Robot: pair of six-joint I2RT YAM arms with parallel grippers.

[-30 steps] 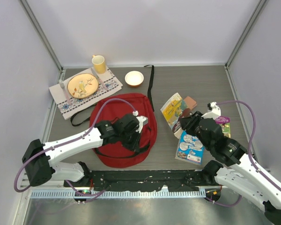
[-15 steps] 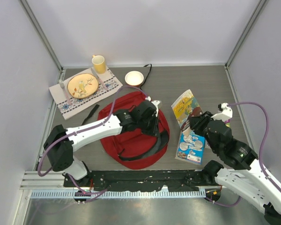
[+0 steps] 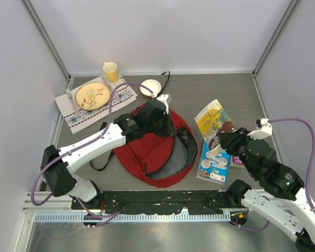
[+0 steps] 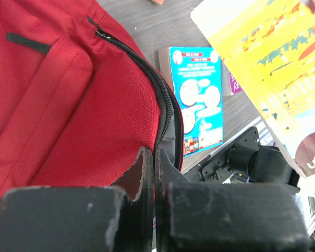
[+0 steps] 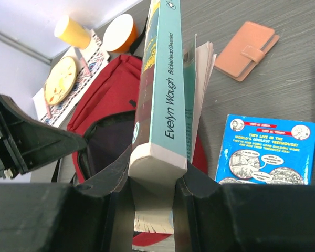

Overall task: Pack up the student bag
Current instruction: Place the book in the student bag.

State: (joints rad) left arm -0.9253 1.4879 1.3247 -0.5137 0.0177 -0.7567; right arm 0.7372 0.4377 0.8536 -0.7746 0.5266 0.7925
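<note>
Left arm: stretched diagonally from the near-left corner over the student bag; left pincer pressed together on the zippered rim, mouth gaping.
Right arm: bent at near right; right pincer pinching a paperback by one end, above the table.
Student bag: mid-table, between both arms.
Table: grey wood-grain; blue book flat just beside the bag; placemat, plate, mug, bowl far left.
Room: plain white walls.

the student bag gapes open rightward, blue book just beside.
</note>
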